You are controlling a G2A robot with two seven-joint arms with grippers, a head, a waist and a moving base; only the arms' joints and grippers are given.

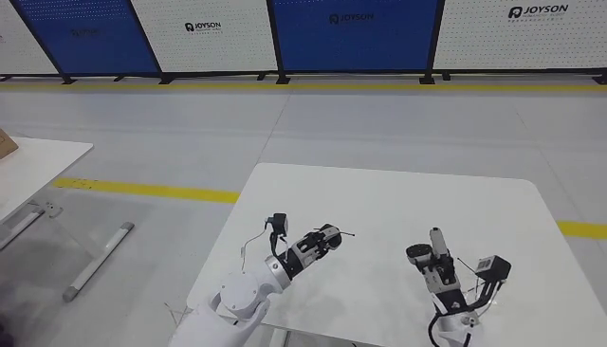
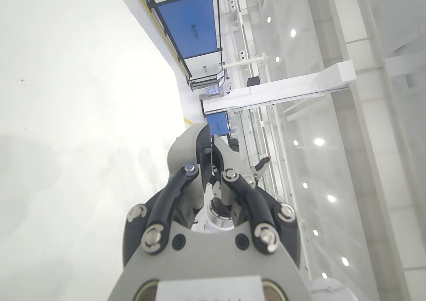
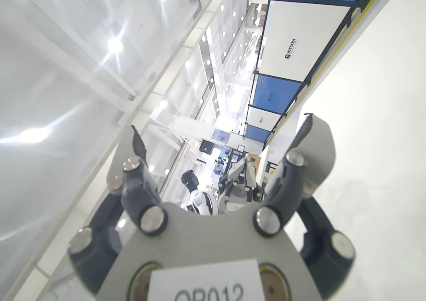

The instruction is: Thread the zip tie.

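**Not much print to find here**

Pretty much all of it is on the partition wall at the back. The white panels have a dark logo and wordmark, and the blue panels have a fainter one. A white sticker on the base of the right gripper shows dark letters and digits, cut off at the edge.

Smooth matt white table; left jaws' pads black and ribbed.

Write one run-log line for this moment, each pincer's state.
left pincer: shut on zip tie | right pincer: open, empty | both over table
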